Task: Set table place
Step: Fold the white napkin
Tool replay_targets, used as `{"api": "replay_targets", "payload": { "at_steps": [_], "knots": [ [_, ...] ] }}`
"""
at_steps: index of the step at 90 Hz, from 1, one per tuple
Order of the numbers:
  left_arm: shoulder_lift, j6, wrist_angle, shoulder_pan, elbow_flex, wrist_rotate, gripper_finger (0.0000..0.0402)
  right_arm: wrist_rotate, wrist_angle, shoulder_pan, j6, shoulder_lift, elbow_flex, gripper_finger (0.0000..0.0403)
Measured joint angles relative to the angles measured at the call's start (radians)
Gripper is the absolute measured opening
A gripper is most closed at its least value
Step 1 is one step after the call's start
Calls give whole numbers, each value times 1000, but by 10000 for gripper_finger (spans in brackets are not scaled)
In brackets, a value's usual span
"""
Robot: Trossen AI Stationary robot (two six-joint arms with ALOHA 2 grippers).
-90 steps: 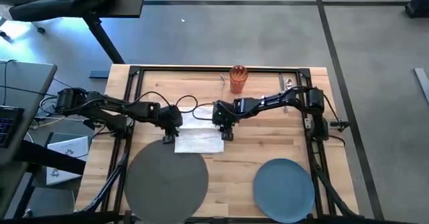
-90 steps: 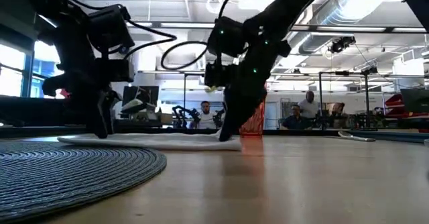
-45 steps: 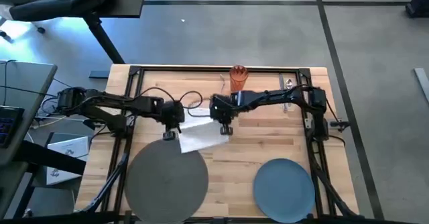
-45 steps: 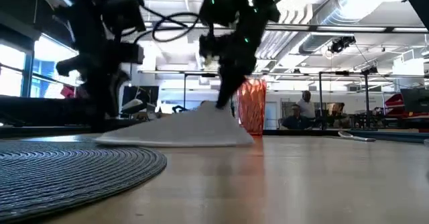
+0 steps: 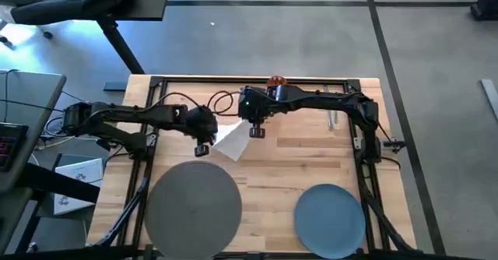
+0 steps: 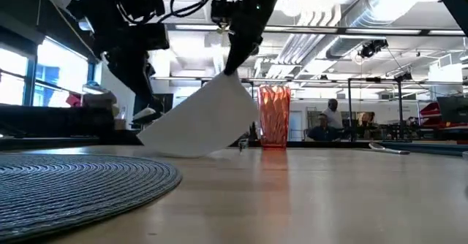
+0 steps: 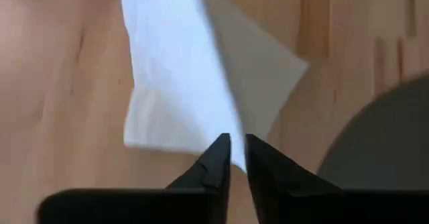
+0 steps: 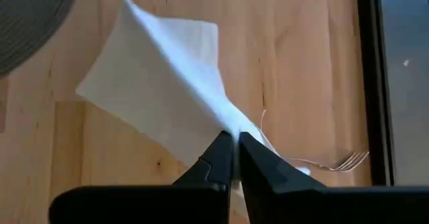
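The right gripper [image 8: 235, 155] alone pinches one corner of the limp, feather-light paper napkin [image 5: 231, 141] above the bench [image 5: 303, 159]; edges offer the surest hold.

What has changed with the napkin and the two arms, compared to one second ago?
The napkin, flat on the table before, is now lifted. The right pincer alone pinches it and has carried it up and toward the tumbler; its lower edge seems near the wood. The placemat and plate stayed as they were.
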Motion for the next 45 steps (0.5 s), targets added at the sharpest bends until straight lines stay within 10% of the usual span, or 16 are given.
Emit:
{"api": "replay_targets", "payload": {
  "at_steps": [26, 45],
  "knots": [
    [11, -209, 377, -16, -140, 45, 172, 0, -55, 0, 7, 0, 10, 0],
    [91, -323, 496, -47, -196, 13, 184, 0, -60, 0, 26, 0, 10, 0]
  ]
}}
